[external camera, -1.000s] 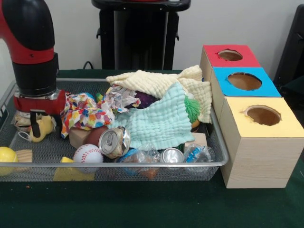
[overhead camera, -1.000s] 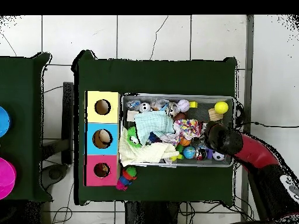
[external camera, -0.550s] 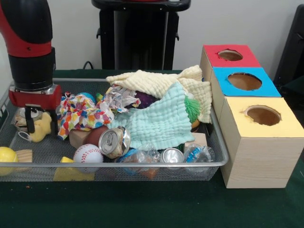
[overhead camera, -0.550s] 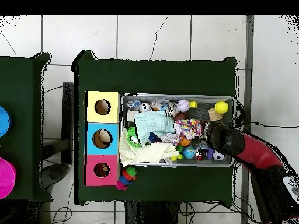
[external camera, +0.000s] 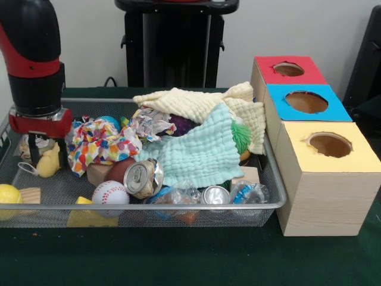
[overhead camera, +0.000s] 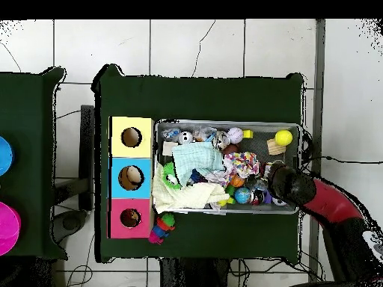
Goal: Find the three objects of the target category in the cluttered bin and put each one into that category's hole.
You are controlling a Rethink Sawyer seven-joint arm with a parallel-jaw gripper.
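Observation:
My gripper hangs low in the left end of the wire mesh bin. Its two black fingers stand on either side of a yellow plush toy and are open. In the overhead view the gripper is at the bin's right end and the toy is hidden under it. Beside the bin stand three boxes, each with a hole in its top: red, blue and yellow.
The bin is heaped with a mint cloth, a pale yellow cloth, a multicoloured cloth, a crushed can, a baseball and a yellow ball. A small bright toy lies outside the bin.
The gripper has shifted left toward the bin's end wall; the yellow plush toy has moved left with it.

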